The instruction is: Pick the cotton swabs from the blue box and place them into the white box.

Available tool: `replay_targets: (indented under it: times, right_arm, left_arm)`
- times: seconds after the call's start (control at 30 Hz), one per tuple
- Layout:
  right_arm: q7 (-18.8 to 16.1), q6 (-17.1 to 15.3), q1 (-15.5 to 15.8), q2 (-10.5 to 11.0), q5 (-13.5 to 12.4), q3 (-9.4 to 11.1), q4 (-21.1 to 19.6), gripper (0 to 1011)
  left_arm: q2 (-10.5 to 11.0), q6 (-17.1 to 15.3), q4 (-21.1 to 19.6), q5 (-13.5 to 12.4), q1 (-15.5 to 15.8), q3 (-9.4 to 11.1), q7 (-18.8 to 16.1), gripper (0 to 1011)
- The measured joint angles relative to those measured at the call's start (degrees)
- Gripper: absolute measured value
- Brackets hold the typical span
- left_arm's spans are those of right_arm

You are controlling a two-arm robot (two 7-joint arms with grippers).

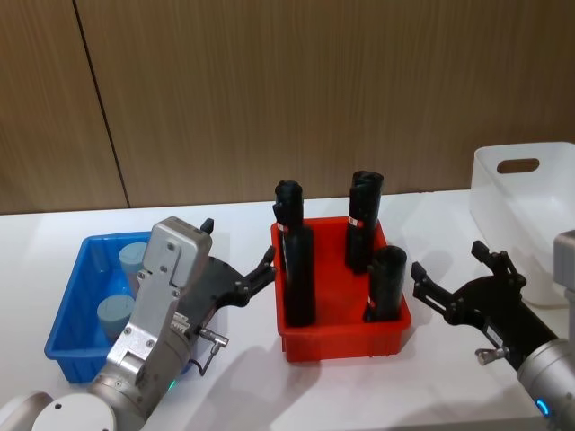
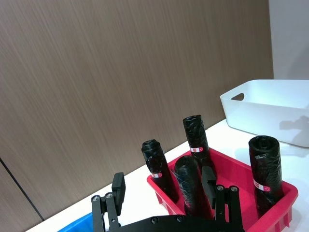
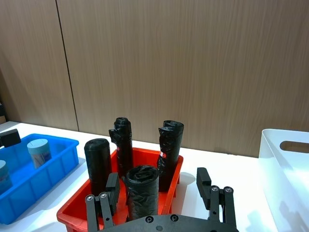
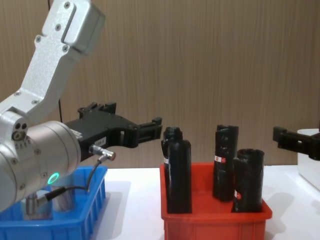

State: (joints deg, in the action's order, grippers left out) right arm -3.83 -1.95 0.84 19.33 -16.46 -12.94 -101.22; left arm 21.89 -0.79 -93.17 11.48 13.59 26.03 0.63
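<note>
The blue box (image 1: 70, 310) sits at the table's left and holds two cotton swabs tubs, one at the back (image 1: 135, 260) and one nearer me (image 1: 115, 314). My left gripper (image 1: 238, 250) hovers open and empty between the blue box and the red bin, just right of the tubs. The white box (image 1: 532, 199) stands at the far right. My right gripper (image 1: 451, 260) is open and empty between the red bin and the white box. In the right wrist view a tub (image 3: 38, 151) stands in the blue box (image 3: 46, 171).
A red bin (image 1: 341, 337) in the middle holds several tall black cylinders (image 1: 296, 269), which rise well above its rim between the two boxes. A wooden wall runs behind the white table (image 1: 243, 377).
</note>
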Motion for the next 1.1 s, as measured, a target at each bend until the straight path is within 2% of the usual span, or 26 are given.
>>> replay_targets:
  times: [0.9, 1.1]
  right_arm:
    - [0.0, 0.0, 0.0, 0.0, 0.0, 0.0, -0.01, 1002]
    - [0.0, -0.01, 0.0, 0.0, 0.0, 0.0, -0.01, 1002]
  left_arm:
    - [0.12, 0.17, 0.05, 0.06, -0.02, -0.15, 0.14, 1004]
    - [0.85, 1.3, 0.48, 1.05, -0.17, -0.9, 0.87, 1004]
